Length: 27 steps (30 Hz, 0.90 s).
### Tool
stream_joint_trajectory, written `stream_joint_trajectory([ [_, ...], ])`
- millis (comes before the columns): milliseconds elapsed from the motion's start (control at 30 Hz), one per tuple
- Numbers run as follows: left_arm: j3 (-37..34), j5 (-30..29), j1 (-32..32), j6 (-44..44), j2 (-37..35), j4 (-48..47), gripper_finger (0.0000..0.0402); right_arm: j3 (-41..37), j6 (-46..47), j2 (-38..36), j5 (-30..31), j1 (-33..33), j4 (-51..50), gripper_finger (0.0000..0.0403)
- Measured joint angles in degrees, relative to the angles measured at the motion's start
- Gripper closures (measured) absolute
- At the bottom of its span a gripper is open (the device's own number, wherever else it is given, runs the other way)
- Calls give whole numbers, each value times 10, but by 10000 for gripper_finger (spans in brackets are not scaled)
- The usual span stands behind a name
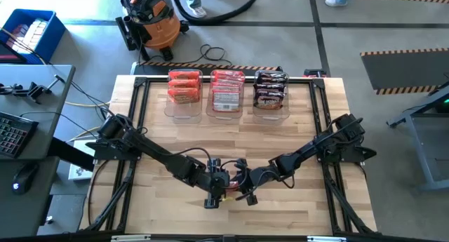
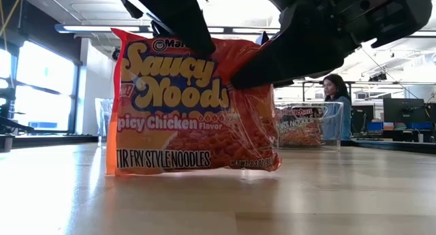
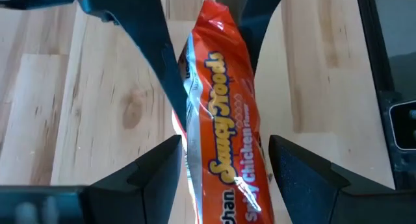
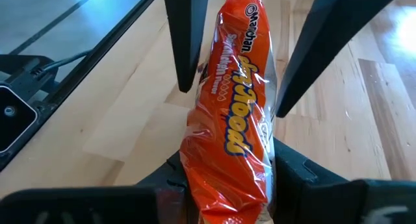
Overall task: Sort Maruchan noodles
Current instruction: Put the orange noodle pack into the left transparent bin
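Note:
An orange "Saucy Noods" Maruchan packet (image 2: 184, 105) stands on its long lower edge near the table's near middle (image 1: 228, 180). My right gripper (image 4: 227, 178) is shut on the end of the packet away from its logo. My left gripper (image 3: 224, 165) is open. Its fingers stand on either side of the logo end (image 3: 227, 191), with small gaps to the wrapper. Three clear bins at the far edge hold sorted packets: orange ones (image 1: 184, 88), red-and-white ones (image 1: 226, 91) and dark ones (image 1: 270, 89). My right gripper pinches the packet's upper right part (image 4: 224, 152) between its two fingers, one on each flat face. The fingers (image 2: 262, 58) slant down from above and from the table's right. The packet stays upright, with its lower edge (image 2: 191, 170) on the table.
Bare wood lies all around the packet and between it and the bins. A black frame (image 1: 137, 130) runs along the table's edges. Beyond the table are an orange shop vacuum (image 1: 151, 17), a desk at the left (image 1: 28, 123) and a person at a far desk (image 2: 335, 92).

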Motion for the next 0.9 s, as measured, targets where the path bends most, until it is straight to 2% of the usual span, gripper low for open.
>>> stream_joint_trajectory([
  [533, -1, 12, 0, 17, 20, -3, 184, 0, 0, 0, 0, 0, 8, 297],
  [733, -1, 19, 0, 47, 19, -5, 238, 0, 0, 0, -2, 0, 13, 295],
  [900, -1, 18, 1, 67, 18, -10, 296, 0, -4, 0, -1, 0, 20, 265],
])
